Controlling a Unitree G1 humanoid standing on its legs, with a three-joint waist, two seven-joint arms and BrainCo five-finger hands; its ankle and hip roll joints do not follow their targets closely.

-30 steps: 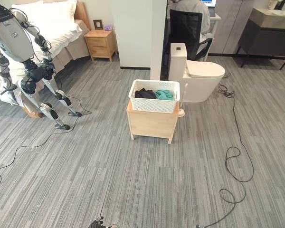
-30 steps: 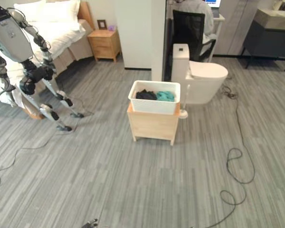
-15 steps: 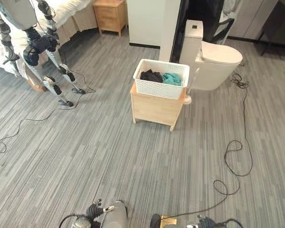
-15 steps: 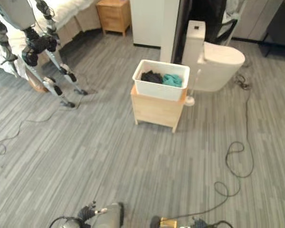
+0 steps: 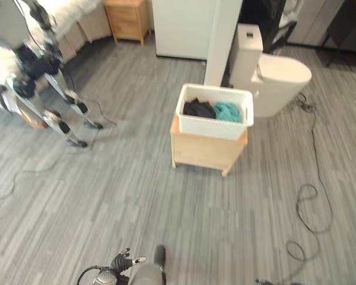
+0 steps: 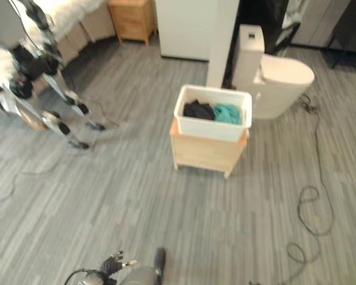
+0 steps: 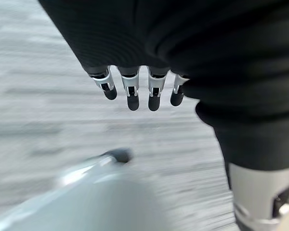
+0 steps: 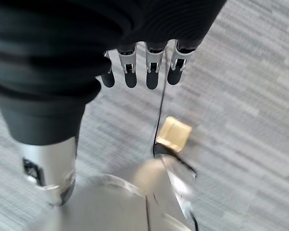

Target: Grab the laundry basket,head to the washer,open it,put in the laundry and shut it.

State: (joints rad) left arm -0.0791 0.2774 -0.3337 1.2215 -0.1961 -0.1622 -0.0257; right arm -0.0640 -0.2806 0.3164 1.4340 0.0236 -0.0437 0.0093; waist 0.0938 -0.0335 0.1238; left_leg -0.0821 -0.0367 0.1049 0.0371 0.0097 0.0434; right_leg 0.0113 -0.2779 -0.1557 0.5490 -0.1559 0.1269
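Note:
A white laundry basket (image 5: 212, 127) sits on a low wooden stand (image 5: 204, 152) in the middle of the grey floor, a few steps ahead of me. Inside it lie a black garment (image 5: 197, 108) and a teal one (image 5: 228, 111). My left hand (image 7: 131, 92) hangs over the floor with its fingers straight and relaxed, holding nothing. My right hand (image 8: 151, 73) hangs the same way, open and empty above the floor. Both hands are far from the basket.
A white toilet (image 5: 277, 78) stands just behind the basket to the right, beside a white pillar (image 5: 221, 41). Another humanoid robot (image 5: 32, 71) hangs at the far left by a bed. A wooden nightstand (image 5: 126, 18) stands at the back left.
The camera has tilted down and come closer, so the basket and stand sit lower and a little further right in view. The things themselves have not moved.

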